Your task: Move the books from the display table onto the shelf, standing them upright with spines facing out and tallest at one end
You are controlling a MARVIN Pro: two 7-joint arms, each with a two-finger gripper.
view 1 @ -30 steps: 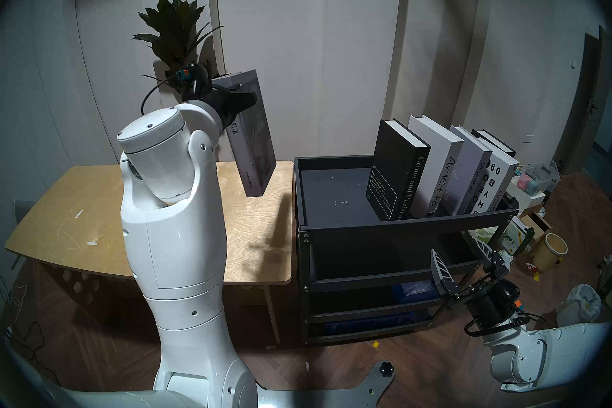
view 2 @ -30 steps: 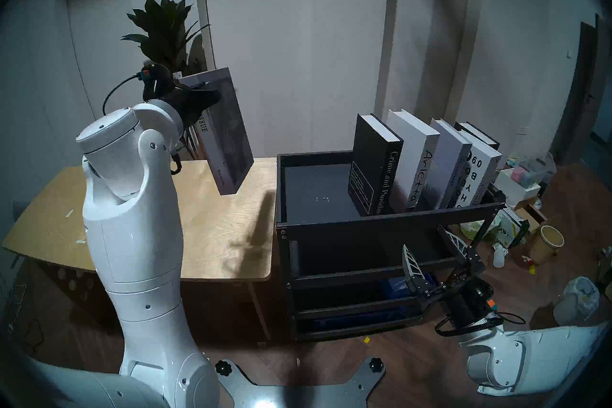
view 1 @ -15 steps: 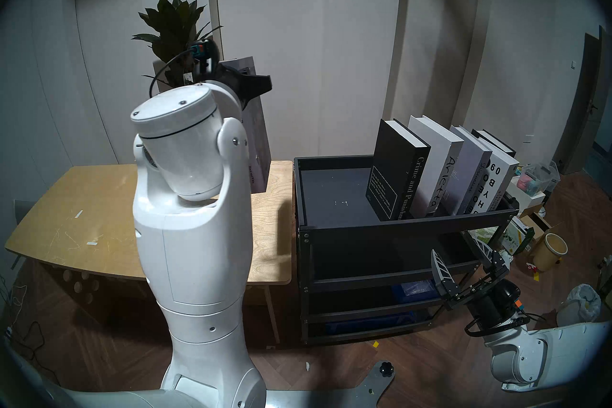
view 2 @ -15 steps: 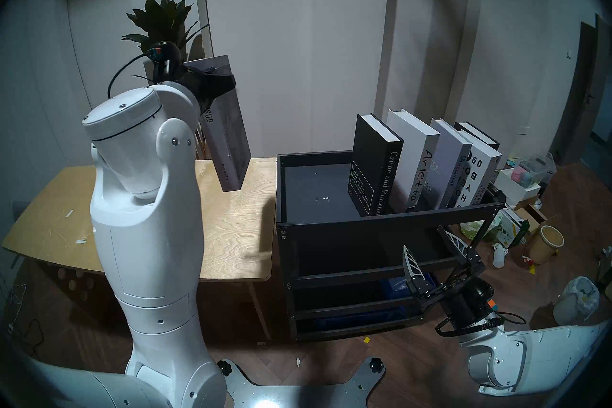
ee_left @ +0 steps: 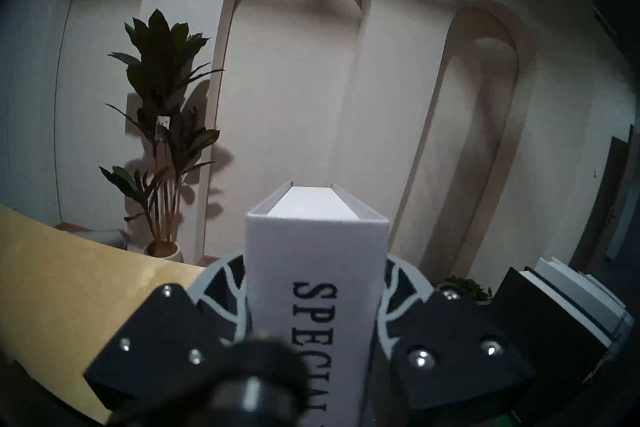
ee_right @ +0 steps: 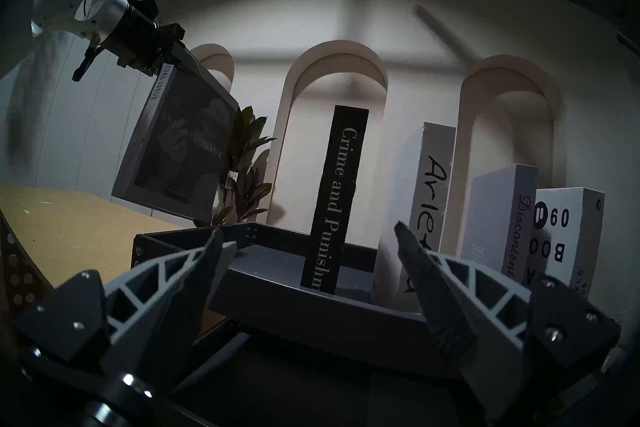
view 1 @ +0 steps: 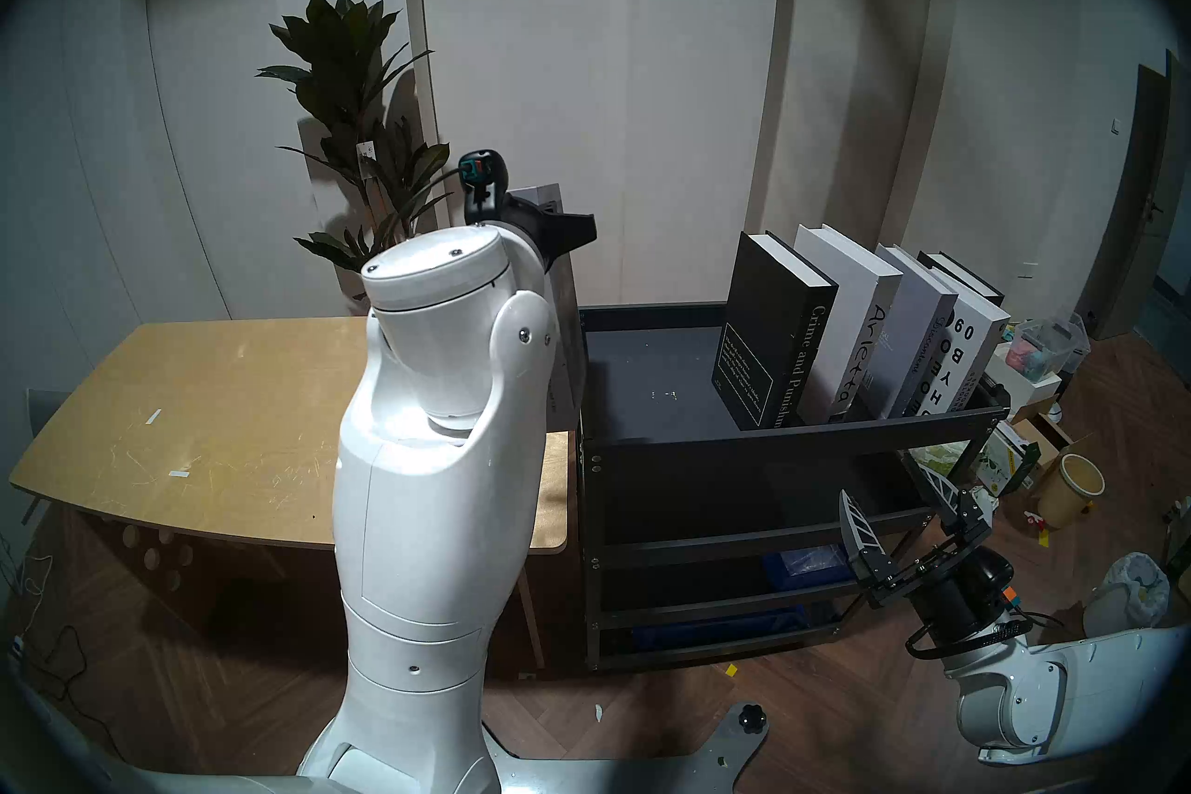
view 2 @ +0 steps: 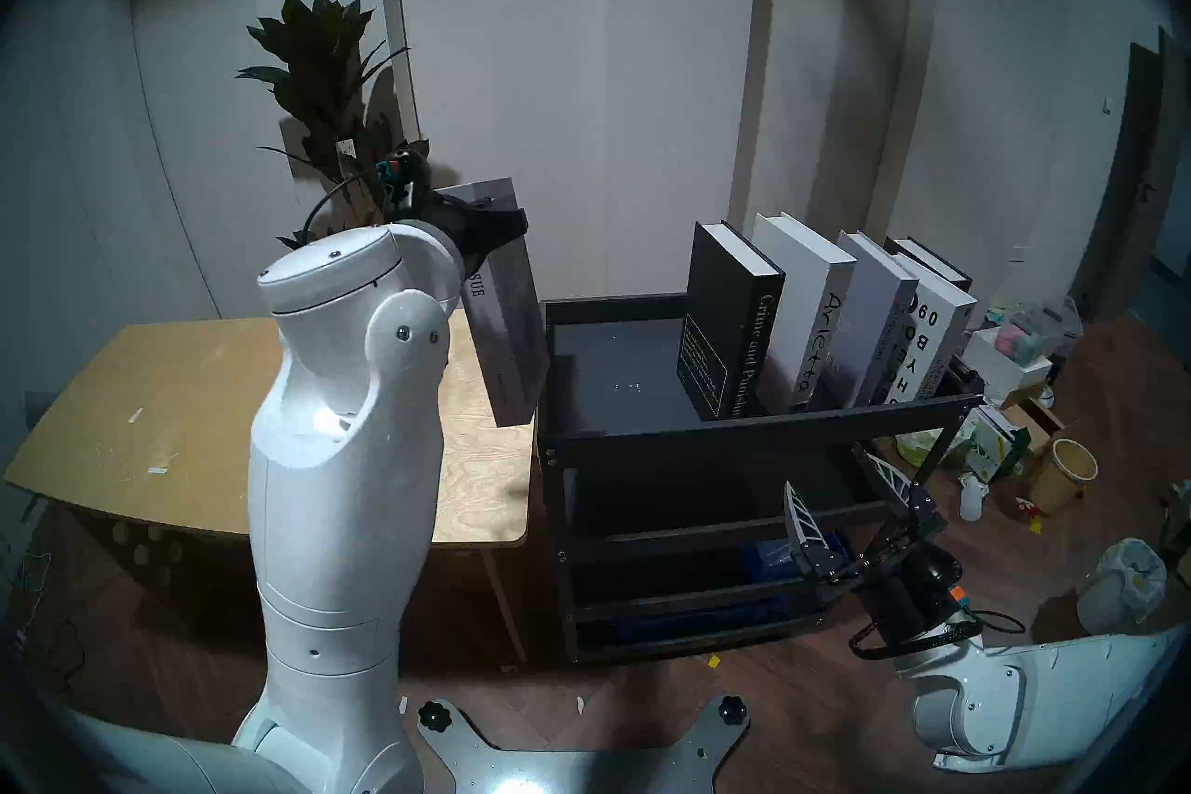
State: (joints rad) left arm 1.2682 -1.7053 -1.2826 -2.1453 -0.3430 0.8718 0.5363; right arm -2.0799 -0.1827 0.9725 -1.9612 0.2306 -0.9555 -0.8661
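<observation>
Item: SPECIAL ISSUE book (view 2: 509, 316), grey hardback, held upright in the air with its lower corner over the seam between the bench (view 2: 161, 387) and the shelf (view 2: 741, 425). Our left fingers (ee_left: 317, 280) are clamped on its spine end, one on each cover; our right fingers (ee_right: 308, 263) stand wide apart and empty, low at 4 o'clock of the shelf. Five books (view 1: 857, 322) already stand in the tray, leaning toward 1 o'clock, Crime and Punishment (view 1: 773, 335) outermost, with bare tray at its 9 o'clock. We judge the step as carrying the last volume across: clear the raised rim first, then lower it spine-out just beside the black book, keeping it vertical so it does not knock the leaning row. Against a second ago, the book has travelled from over the bench's right end toward 3 o'clock, sunk a little, and squared up from its tilt.
</observation>
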